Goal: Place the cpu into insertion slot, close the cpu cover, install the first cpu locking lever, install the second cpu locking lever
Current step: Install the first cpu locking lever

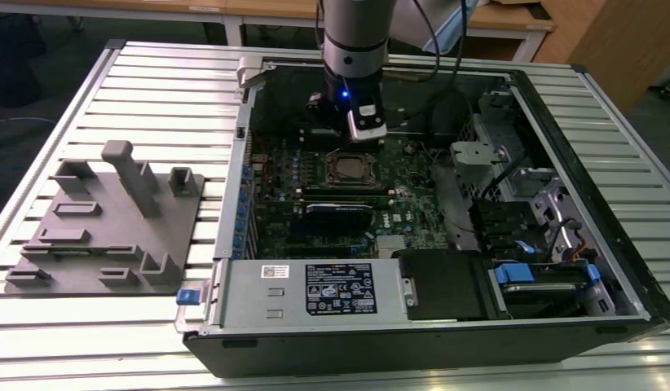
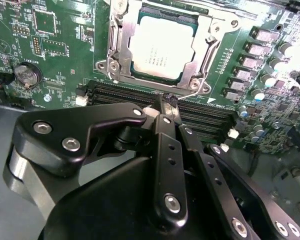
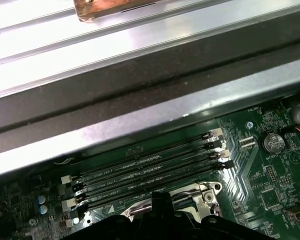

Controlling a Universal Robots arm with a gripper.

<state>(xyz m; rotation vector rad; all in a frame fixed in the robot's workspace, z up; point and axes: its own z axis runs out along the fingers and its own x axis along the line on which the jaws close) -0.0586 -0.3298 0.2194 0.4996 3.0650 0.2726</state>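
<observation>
Slats of pale metal form the table (image 1: 161, 81) we see in the exterior view, and an open computer case (image 1: 444, 340) lies on it with its inside facing up. A grey tray (image 1: 96, 244) of moulded blocks and posts sits on the table toward the exterior view's left, just beside the case. The robot arm (image 1: 354, 49) comes down into the far part of the case, over the green circuit board (image 1: 313, 195).

In the second wrist view we look along the black claw (image 2: 166, 102). Its fingers (image 2: 162, 145) are pressed together at the tip, so we read it as closed; we cannot make out anything pinched between them. The tip hangs over the long black memory slots (image 2: 130, 92), which lie between it and the socket (image 1: 332, 169), and it is very near the socket's closest edge.

The chip (image 2: 162, 47) already sits in the socket, its dull silver top facing up. The thin metal cover frame (image 2: 121, 45) lies down around it, with the chip showing through the cut-out. A thin wire lever (image 2: 210, 50) runs along one side of the frame; we cannot tell whether it is latched. A round coin battery (image 2: 27, 75) sits on the board, well apart from the socket.
</observation>
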